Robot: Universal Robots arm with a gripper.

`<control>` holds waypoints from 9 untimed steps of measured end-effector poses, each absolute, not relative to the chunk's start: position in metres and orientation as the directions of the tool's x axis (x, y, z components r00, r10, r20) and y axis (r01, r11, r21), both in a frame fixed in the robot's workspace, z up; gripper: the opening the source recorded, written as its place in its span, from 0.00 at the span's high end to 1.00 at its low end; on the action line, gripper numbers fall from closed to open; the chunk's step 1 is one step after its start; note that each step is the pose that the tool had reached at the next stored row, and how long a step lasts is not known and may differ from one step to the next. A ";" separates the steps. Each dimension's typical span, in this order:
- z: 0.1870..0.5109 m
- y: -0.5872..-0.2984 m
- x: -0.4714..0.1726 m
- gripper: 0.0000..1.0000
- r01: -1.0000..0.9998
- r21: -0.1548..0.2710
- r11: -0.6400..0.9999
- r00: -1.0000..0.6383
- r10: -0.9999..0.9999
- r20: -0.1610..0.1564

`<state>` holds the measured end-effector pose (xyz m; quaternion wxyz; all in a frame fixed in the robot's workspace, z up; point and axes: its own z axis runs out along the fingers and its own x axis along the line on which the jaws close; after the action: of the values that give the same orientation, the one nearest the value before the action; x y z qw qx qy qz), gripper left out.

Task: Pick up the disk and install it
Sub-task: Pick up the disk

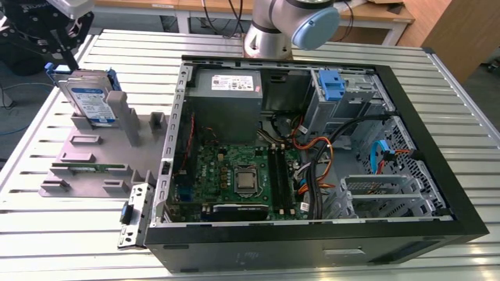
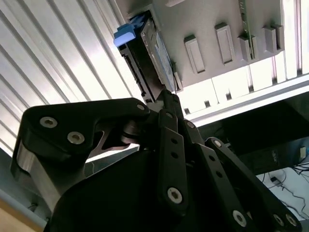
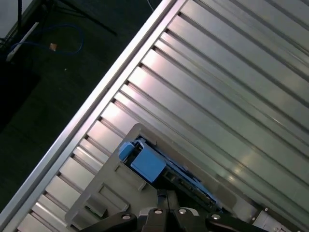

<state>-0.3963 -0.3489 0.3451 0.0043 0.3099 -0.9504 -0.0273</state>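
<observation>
From my desk far away I judge we are on the first step, the pick-up. The disk (image 1: 92, 104) stands on its edge in the grey holder (image 1: 86, 146) and has not been lifted out. In the exterior view the holder sits at about nine o'clock from the open computer case (image 1: 273, 249). The gripper (image 2: 166, 96) is right at the end of the disk, at about eleven o'clock from it in the exterior view. It is fully shut, but I cannot tell whether it has hold of the disk (the black arms of the gripper hide the spot where they meet). The install step has not begun, because the disk is nowhere near the case. I think the lift needs to go straight up out of the slot, so the blue frame around the disk does not catch. A grey post (image 1: 119, 108) of the holder stands just beside the disk at three o'clock, so tipping that way looks risky. At nine o'clock the edge of the metal table (image 1: 62, 234) is near, with the dark floor past it. Up above the disk the way looks free. To reach the case, the disk would have to go over the tall side wall (image 1: 181, 105) at three o'clock. Inside, a blue bracket (image 1: 332, 85) sits in the far corner, at about one o'clock. Black and orange cables (image 1: 336, 134) loop close by it, and the power-supply box (image 1: 228, 88) is just beside, so I think room there is tight.
</observation>
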 end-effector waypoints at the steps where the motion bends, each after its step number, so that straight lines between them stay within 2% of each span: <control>1: 0.345 -0.349 -0.396 0.89 -0.600 0.055 0.798 -0.800 -0.600 -0.009; 9: 0.345 -0.349 -0.396 0.89 -0.689 0.059 0.722 -0.724 -0.690 -0.013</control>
<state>-0.3963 -0.3489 0.3447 0.0050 0.3714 -0.9280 -0.0300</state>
